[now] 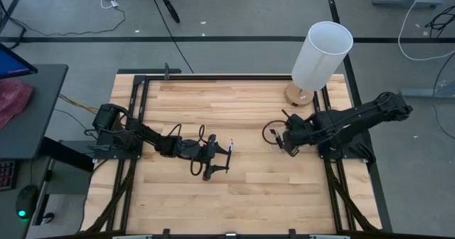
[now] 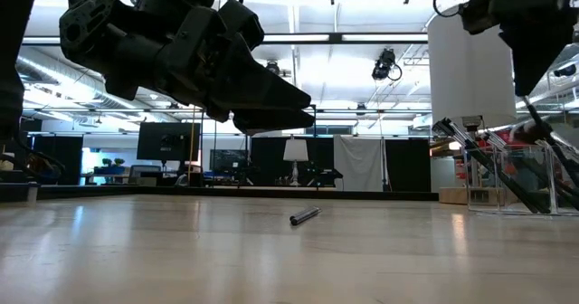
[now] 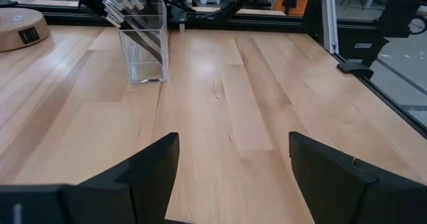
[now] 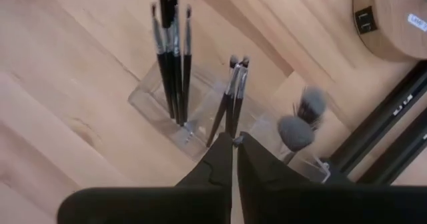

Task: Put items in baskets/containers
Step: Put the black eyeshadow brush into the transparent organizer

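Clear holder (image 4: 193, 117) full of brushes (image 4: 175, 57)

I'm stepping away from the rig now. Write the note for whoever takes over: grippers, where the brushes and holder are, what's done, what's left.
Left gripper: open, empty, held above the table near its middle.
Right gripper: shut, holding nothing that shows, poised directly over the clear holder.
Clear holder sits on the right side of the table, near the white cylinder on its wooden base.
Done: most brushes stand in the holder, in separate clusters.
Left: one small dark stick-like piece lies loose on the table in the low view; it looks like a brush still to be placed. No other loose ones show.
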